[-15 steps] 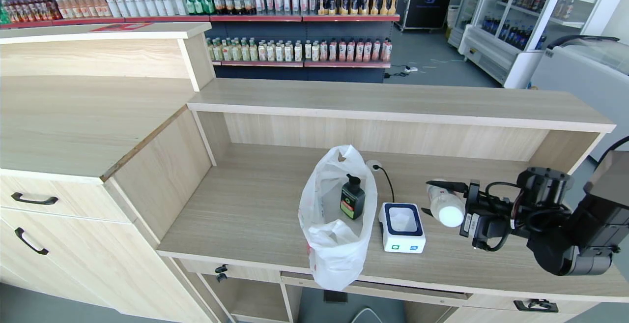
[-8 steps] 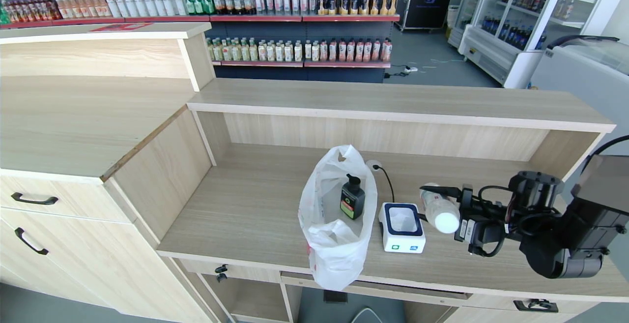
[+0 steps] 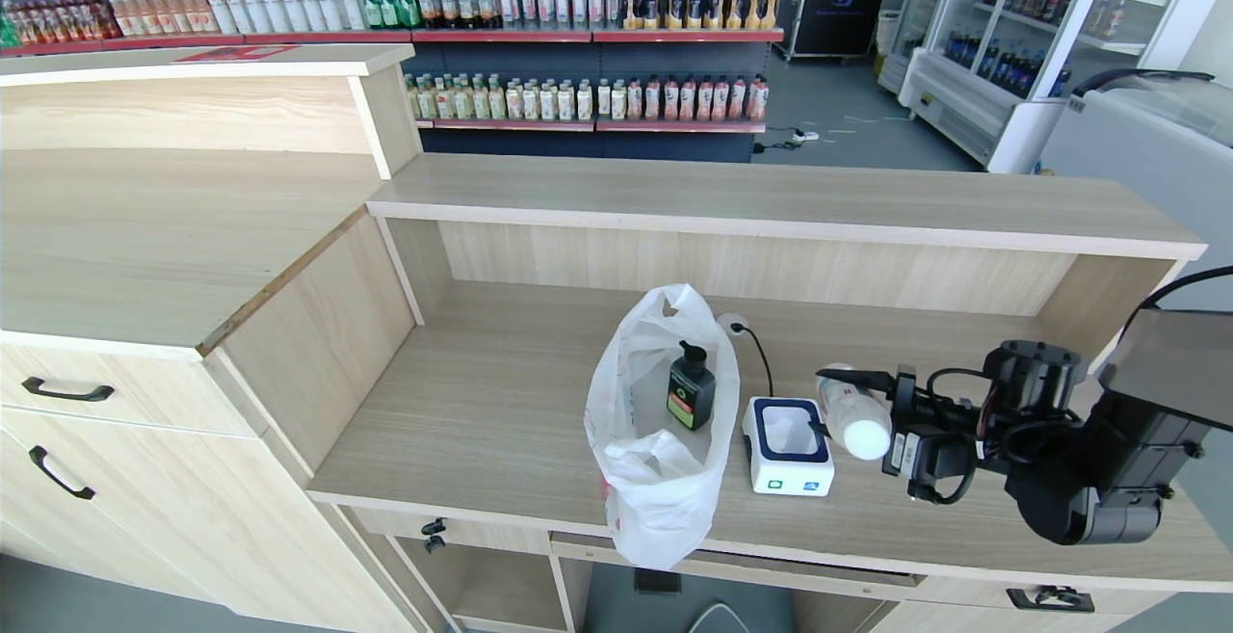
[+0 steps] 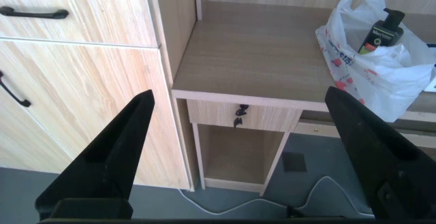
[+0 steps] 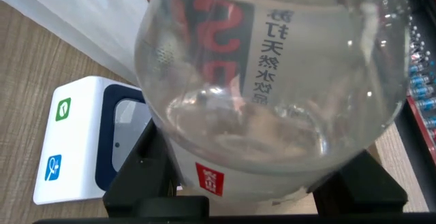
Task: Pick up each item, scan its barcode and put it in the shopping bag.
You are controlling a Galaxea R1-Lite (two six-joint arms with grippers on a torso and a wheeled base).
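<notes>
Bottle (image 3: 852, 413), one, sits clamped sideways in the right gripper (image 3: 830, 402) just beside one scanner (image 3: 788, 445). One pump bottle (image 3: 690, 387) stands half-hidden in the shopping bag (image 3: 655, 498). The left gripper (image 4: 240, 94) is spread apart.

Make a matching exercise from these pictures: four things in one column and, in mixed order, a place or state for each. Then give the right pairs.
Things:
1. pump bottle
2. scanner
3. clear bottle
4. left gripper

Places or states:
A. open, holding nothing
B. upright inside the shopping bag
C. held in the right gripper
D. on the counter, next to the shopping bag

Pairs: 1-B, 2-D, 3-C, 4-A.
</notes>
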